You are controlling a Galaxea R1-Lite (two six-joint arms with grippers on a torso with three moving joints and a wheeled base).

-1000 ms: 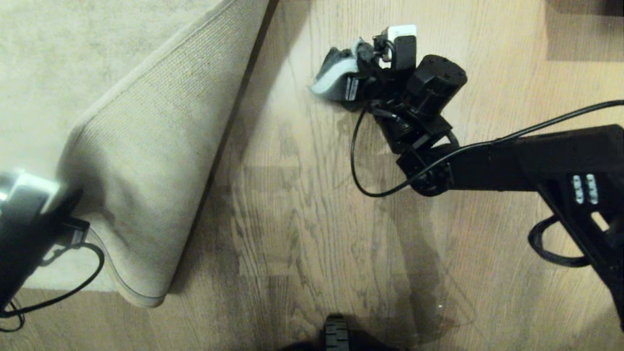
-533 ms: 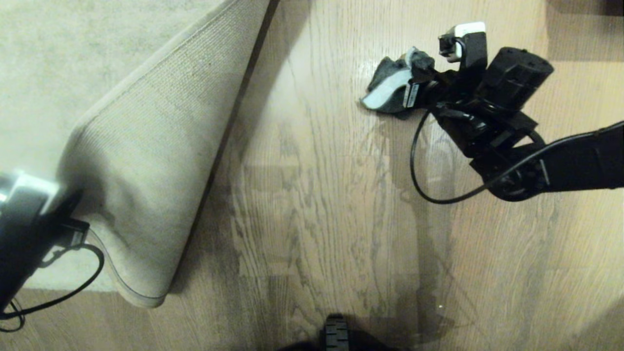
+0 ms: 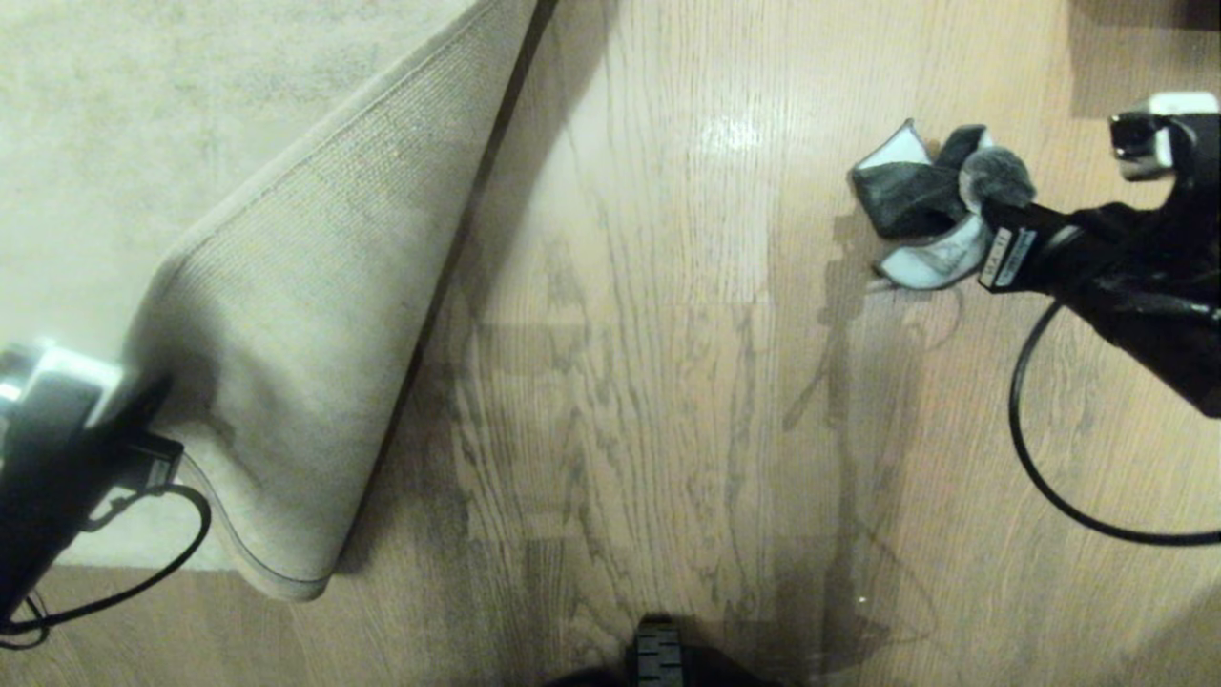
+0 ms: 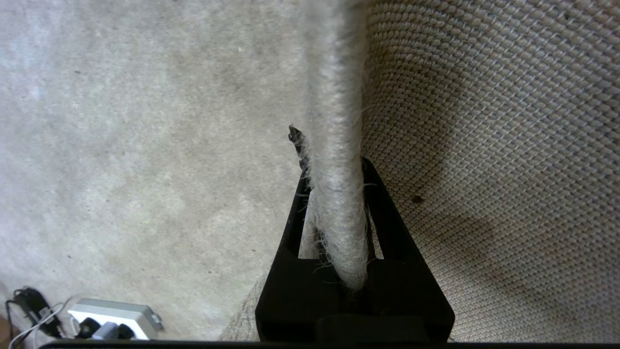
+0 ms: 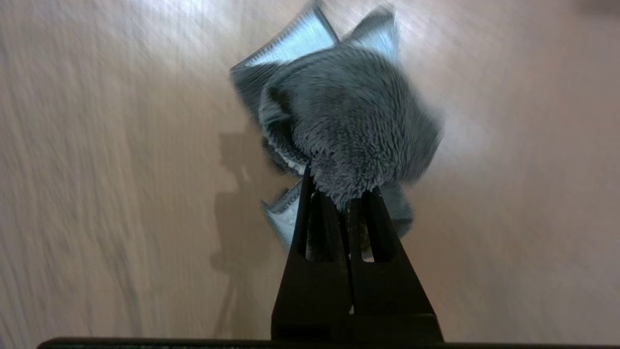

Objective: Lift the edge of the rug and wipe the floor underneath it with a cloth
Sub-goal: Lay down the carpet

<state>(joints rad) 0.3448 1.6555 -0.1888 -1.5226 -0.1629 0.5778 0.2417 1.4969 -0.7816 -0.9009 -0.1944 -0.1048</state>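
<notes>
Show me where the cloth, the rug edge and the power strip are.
cloth [image 3: 911, 196], head view, on its dark bunched middle.
rug edge [image 4: 336, 145], left wrist view, on the fuzzy border above the jaws.
power strip [image 4: 114, 312], left wrist view, on its white top face.

At about seven o'clock in your left wrist view you see a white power strip [image 4: 112, 316] lying flat, with dark plugs [image 4: 99, 330] and thin cables [image 4: 30, 317] beside it.
</notes>
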